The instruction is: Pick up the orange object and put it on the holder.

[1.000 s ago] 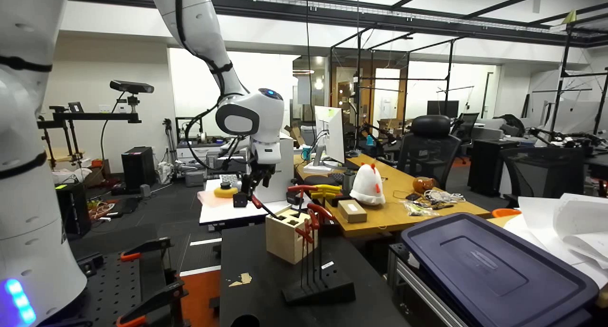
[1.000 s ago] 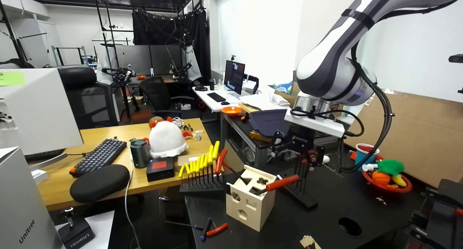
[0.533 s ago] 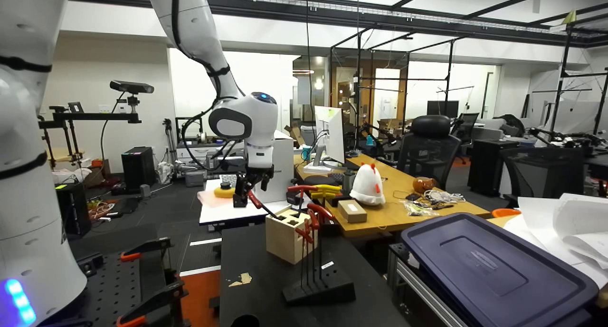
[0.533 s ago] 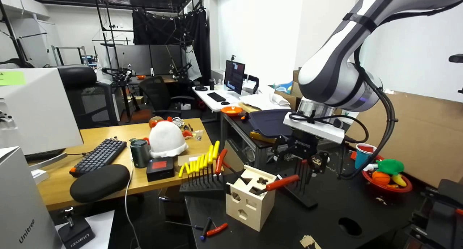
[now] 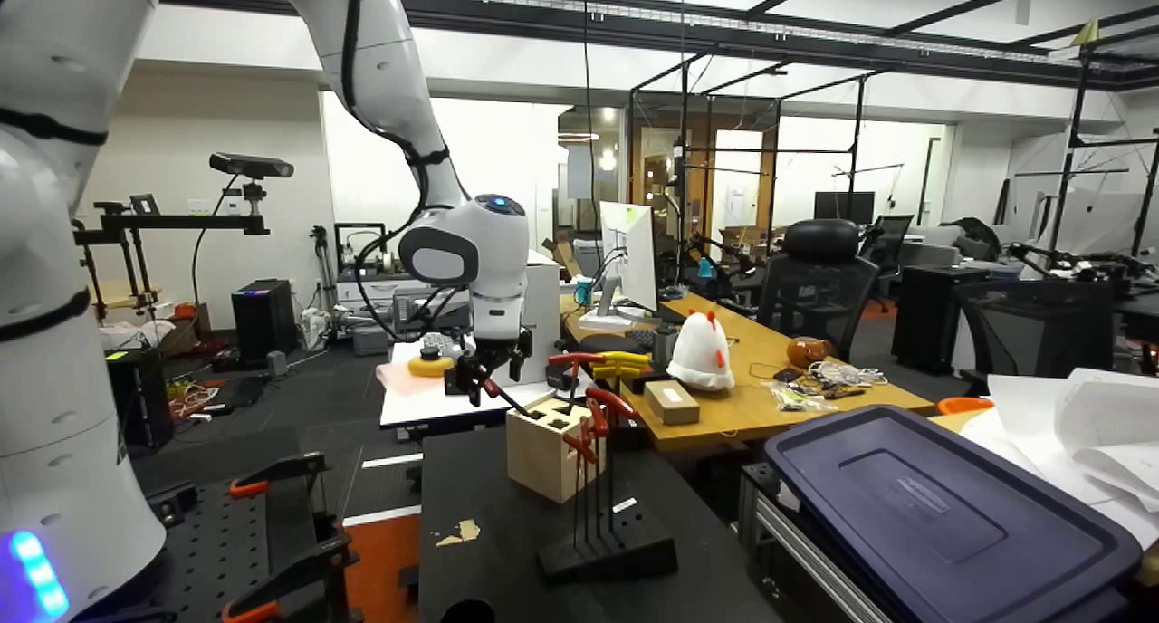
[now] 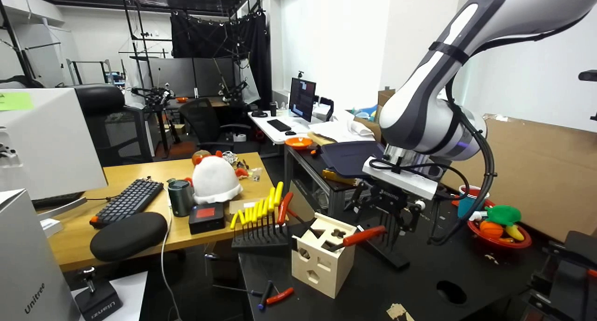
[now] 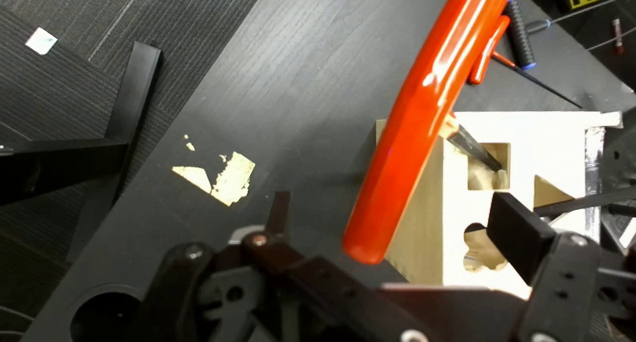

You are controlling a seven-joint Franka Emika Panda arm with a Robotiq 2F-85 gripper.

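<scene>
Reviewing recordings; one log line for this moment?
pincer: open, empty | orange handle: ungripped | shaft: angled into wooden box

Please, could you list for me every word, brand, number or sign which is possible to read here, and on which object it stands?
"Unitree": on the pale grey box, in an exterior view.
"ULANZI": on the small black base beside it.
"ROBOTIQ": on the gripper, small.
Too small or blurred to read: the lettering on the dark blue lid and the far monitor's screen.
No readable numbers.
</scene>
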